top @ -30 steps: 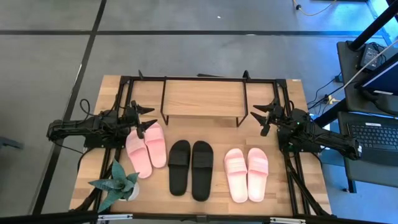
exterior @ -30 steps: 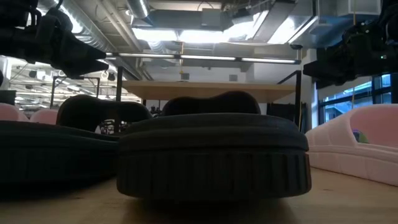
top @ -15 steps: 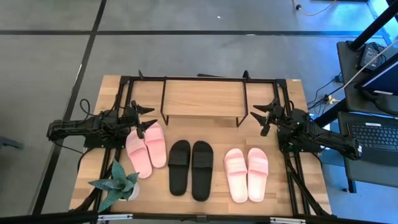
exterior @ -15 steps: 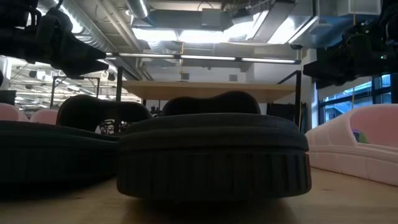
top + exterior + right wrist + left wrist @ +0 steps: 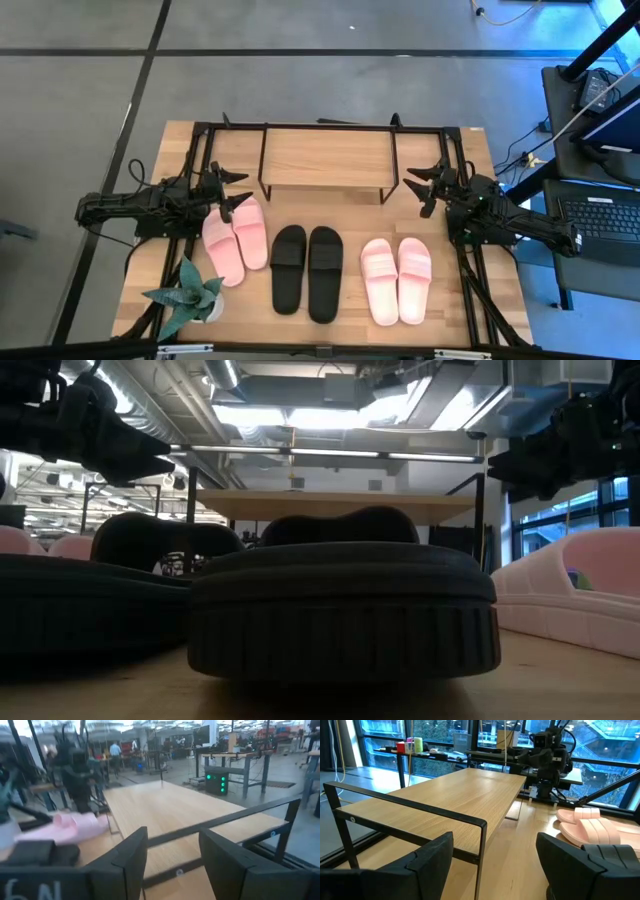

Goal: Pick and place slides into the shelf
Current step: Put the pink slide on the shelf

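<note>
Slides on the table [image 5: 140, 270], three pairs in a row in front of the shelf [image 5: 325, 158], none on it yet.

Left to right in the high view:

Plant [image 5: 187, 292] at the table's near left corner, just beside the heel end of the left pink pair.

Left gripper [image 5: 232, 190] at the shelf's left end, hovering over the toe end of the left pink pair [image 5: 236, 239]; fingers spread wide, nothing between them. Same seen from the left wrist: both fingers [image 5: 427, 862] well apart, empty gap, shelf board ahead.

Left pink pair slightly angled, near the shelf's left legs.

Black pair [image 5: 307, 270] in the middle, side by side, touching each other, a little further from the shelf. Fills the low view's foreground [image 5: 340, 610].

Right pink pair [image 5: 396, 280] side by side, right of the black pair and near it, apart from the shelf.

Right gripper [image 5: 425, 188] at the shelf's right end, above bare table, clear of the right pink pair; fingers partly parted, holding nothing. From the right wrist: fingers [image 5: 127, 857] apart, shelf frame and board beyond them.

Shelf at the table's far side, centred, wooden top board bare, black frame around it.

Laptop [image 5: 600, 215] on a stand off the table's right edge.
</note>
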Robot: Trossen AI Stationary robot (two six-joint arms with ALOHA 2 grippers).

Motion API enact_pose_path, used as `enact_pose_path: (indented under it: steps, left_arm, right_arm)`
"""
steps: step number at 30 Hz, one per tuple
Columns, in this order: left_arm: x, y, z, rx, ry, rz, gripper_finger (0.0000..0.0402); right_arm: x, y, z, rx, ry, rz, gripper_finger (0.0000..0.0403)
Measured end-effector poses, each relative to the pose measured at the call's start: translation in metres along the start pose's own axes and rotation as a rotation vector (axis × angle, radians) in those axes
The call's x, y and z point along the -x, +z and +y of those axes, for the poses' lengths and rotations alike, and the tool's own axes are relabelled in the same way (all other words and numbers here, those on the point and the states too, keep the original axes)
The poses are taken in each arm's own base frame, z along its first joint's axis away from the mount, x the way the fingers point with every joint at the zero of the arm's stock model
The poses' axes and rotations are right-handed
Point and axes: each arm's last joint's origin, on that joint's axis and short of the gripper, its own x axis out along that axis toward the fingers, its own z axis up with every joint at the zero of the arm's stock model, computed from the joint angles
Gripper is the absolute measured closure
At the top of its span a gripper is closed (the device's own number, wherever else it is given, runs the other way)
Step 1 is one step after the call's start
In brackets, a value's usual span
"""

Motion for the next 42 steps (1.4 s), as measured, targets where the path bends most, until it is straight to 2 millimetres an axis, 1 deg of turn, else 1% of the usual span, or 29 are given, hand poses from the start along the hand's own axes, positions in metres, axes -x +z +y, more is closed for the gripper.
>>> enact_pose_path:
  steps: [3,6,11,16,19,22,28,33,37,40,42]
  left_arm:
    - [0.0,0.0,0.0,0.0,0.0,0.0,0.0125]
    - [0.0,0.0,0.0,-0.001,0.0,0.001,0.0125]
    - [0.0,0.0,0.0,0.0,0.0,0.0,0.0125]
    - [0.0,0.0,0.0,-0.005,0.0,0.0,0.0125]
    - [0.0,0.0,0.0,-0.039,0.0,0.001,0.0125]
    - [0.0,0.0,0.0,-0.057,0.0,0.001,0.0125]
    - [0.0,0.0,0.0,-0.053,0.0,0.0,0.0125]
    - [0.0,0.001,0.0,-0.052,0.017,-0.008,0.0125]
    - [0.0,0.001,0.001,-0.051,0.044,-0.011,0.0125]
    - [0.0,0.001,0.002,-0.052,0.079,-0.014,0.0125]
    - [0.0,0.001,0.003,-0.051,0.101,-0.016,0.0125]
  right_arm:
    - [0.0,0.004,0.003,0.038,0.084,-0.033,0.0223]
    - [0.002,0.012,0.007,0.129,0.183,-0.076,0.0223]
    - [0.003,0.03,0.014,0.226,0.241,-0.025,0.0223]
    - [-0.001,0.06,0.024,0.25,0.294,0.016,0.0223]
    - [-0.008,0.073,0.031,0.258,0.331,0.127,0.0223]
    - [-0.018,0.088,0.041,0.242,0.37,0.275,0.0223]
    - [-0.039,0.096,0.063,0.163,0.39,0.717,0.0223]
    - [-0.05,0.098,0.088,0.039,0.352,1.063,0.0223]
    - [-0.055,0.107,0.116,-0.077,0.363,1.213,0.0223]
    - [-0.051,0.111,0.135,-0.078,0.364,1.296,0.0223]
    - [-0.045,0.113,0.145,-0.059,0.316,1.338,0.0223]
